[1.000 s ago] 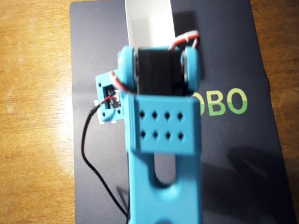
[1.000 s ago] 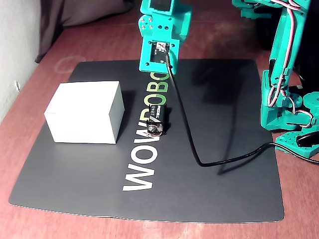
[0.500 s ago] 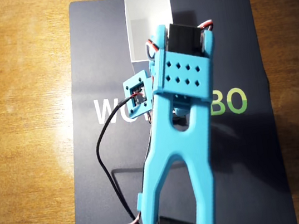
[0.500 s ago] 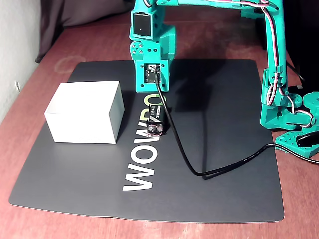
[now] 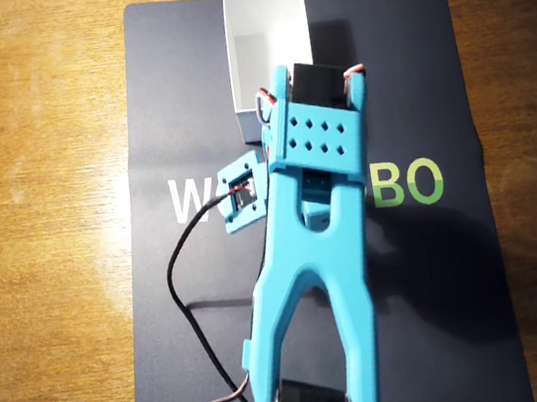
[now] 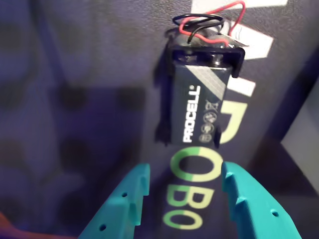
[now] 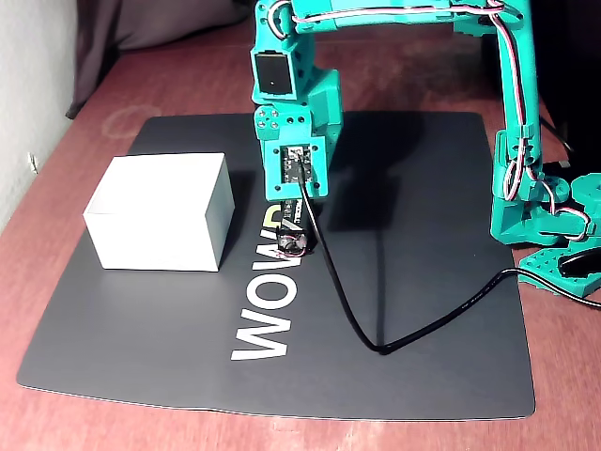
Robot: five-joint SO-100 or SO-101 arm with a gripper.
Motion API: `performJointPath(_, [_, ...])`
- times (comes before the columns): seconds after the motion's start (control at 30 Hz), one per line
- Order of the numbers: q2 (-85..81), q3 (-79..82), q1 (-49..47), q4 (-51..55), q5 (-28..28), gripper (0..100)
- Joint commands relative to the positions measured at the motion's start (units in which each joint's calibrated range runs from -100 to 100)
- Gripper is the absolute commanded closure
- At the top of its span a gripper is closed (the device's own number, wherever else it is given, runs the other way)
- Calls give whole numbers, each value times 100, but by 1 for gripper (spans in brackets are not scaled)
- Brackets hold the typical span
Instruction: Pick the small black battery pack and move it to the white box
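Now | jaws (image 6: 184,186) spread apart, empty | battery pack (image 6: 199,107) flat on mat (image 7: 169,329), just ahead | white box (image 7: 160,211) beside it

The small black battery pack (image 6: 202,102) lay flat on the mat, near the open white box (image 7: 160,211).

The arm (image 7: 394,19) is teal printed plastic with black servo blocks and red-and-white wiring. A perforated bracket (image 5: 317,135) sits behind the hand (image 6: 184,186), and a black cable (image 7: 376,329) trails from its camera.
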Motion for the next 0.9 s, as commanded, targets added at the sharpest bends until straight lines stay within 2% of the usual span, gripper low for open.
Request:
performJointPath(0.0, [-25, 12, -304, 9, -49, 84])
performJointPath(0.27, [1, 520, -409, -885, -22, 84])
performJointPath(0.87, [685, 566, -409, -876, 0, 84])
